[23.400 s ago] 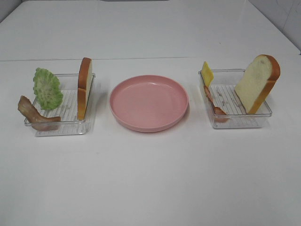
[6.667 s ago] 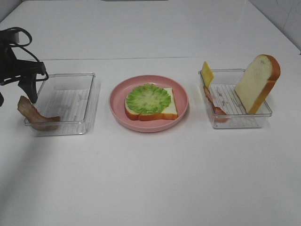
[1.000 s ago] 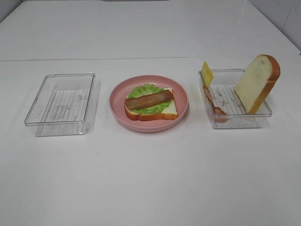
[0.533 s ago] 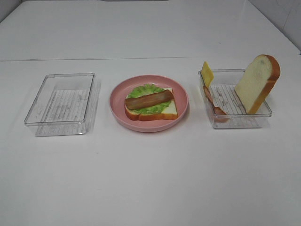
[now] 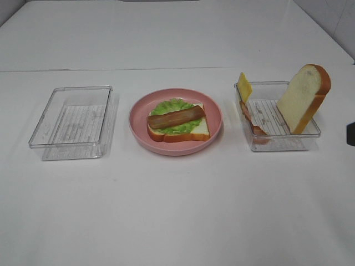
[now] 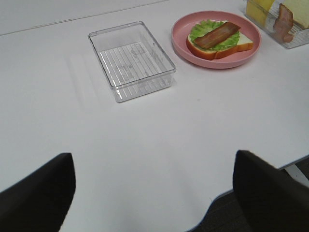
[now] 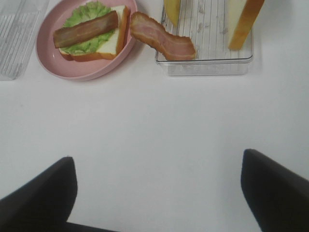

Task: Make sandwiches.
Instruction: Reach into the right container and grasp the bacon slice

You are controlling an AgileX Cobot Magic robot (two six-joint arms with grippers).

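Your sandwich so far sits midway between the table's left and right edges. A lower bread slice lies flat, a lettuce leaf is spread on it, and one bacon strip lies slantwise across the leaf. This stack rests on the pink plate, inside its rim.

The remaining parts are in the right tray, which stands beside the plate toward the table's right edge, not touching it. The cheese slice stands on edge at the tray's far corner on the plate side. A second bacon strip lies slanted over that same wall, with one end reaching past the rim toward the plate. The second bread slice stands upright and leans against the tray's outer wall.

The left tray sits on the plate's other side, toward the left edge of the white table.

Your left gripper hangs above the near edge with its dark fingers spread wide and nothing between them. Your right gripper is also spread wide and holds nothing, hanging above bare table nearer the front edge than the plate and right tray. A dark shape shows at the right border of the high view, too small to identify.
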